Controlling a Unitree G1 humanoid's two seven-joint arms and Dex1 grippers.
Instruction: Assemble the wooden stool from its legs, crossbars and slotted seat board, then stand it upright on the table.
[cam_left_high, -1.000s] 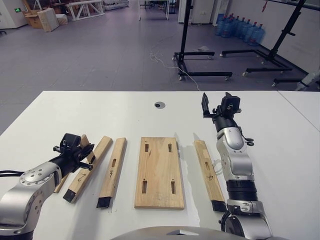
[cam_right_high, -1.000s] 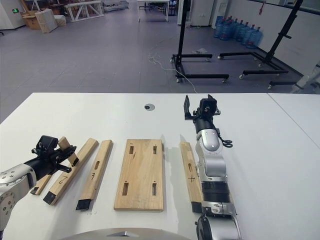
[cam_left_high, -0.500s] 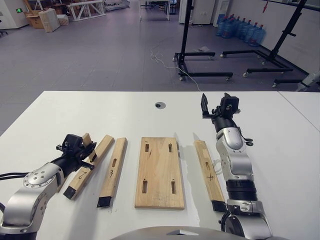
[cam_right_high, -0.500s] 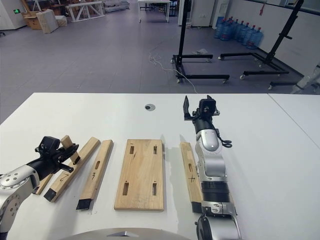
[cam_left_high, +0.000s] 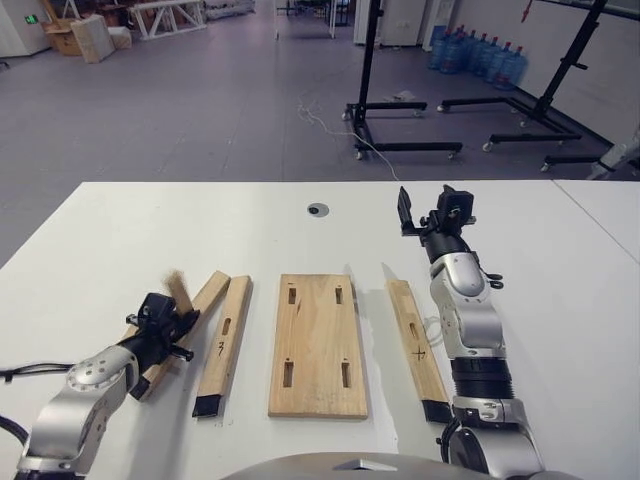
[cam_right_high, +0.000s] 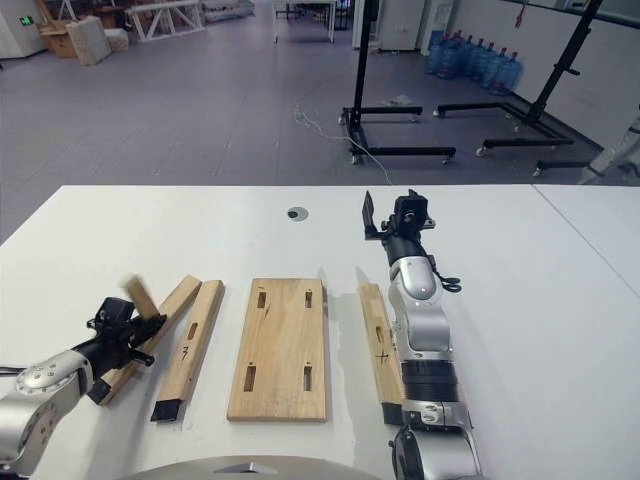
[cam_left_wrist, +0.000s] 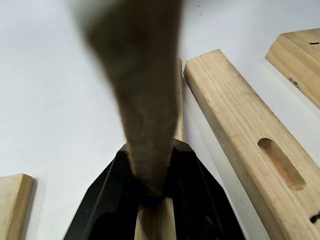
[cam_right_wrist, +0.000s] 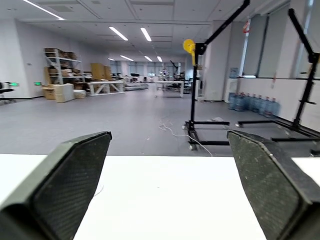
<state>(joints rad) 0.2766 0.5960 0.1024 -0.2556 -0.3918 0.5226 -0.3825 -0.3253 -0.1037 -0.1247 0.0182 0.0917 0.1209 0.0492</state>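
The slotted seat board (cam_left_high: 315, 345) lies flat mid-table. Left of it lie two legs, one marked and slotted (cam_left_high: 225, 338), one (cam_left_high: 207, 292) partly under my left arm. A third leg (cam_left_high: 417, 343) lies right of the board, beside my right forearm. My left gripper (cam_left_high: 165, 322) is shut on a short crossbar (cam_left_high: 180, 290), which sticks up tilted from the jaws; the left wrist view shows the crossbar (cam_left_wrist: 145, 100) pinched between the black fingers (cam_left_wrist: 112, 185). My right gripper (cam_left_high: 425, 205) hovers past the right leg's far end, open and holding nothing, fingers (cam_right_wrist: 65, 185) wide apart.
A round cable hole (cam_left_high: 318, 209) sits in the white table (cam_left_high: 560, 300) beyond the board. The end of another short wooden piece (cam_left_wrist: 12, 200) lies beside my left gripper. Black wheeled frames (cam_left_high: 400, 110) stand on the floor past the far edge.
My left gripper has moved down toward the table, carrying the crossbar, which now stands more upright. The right arm has kept still.
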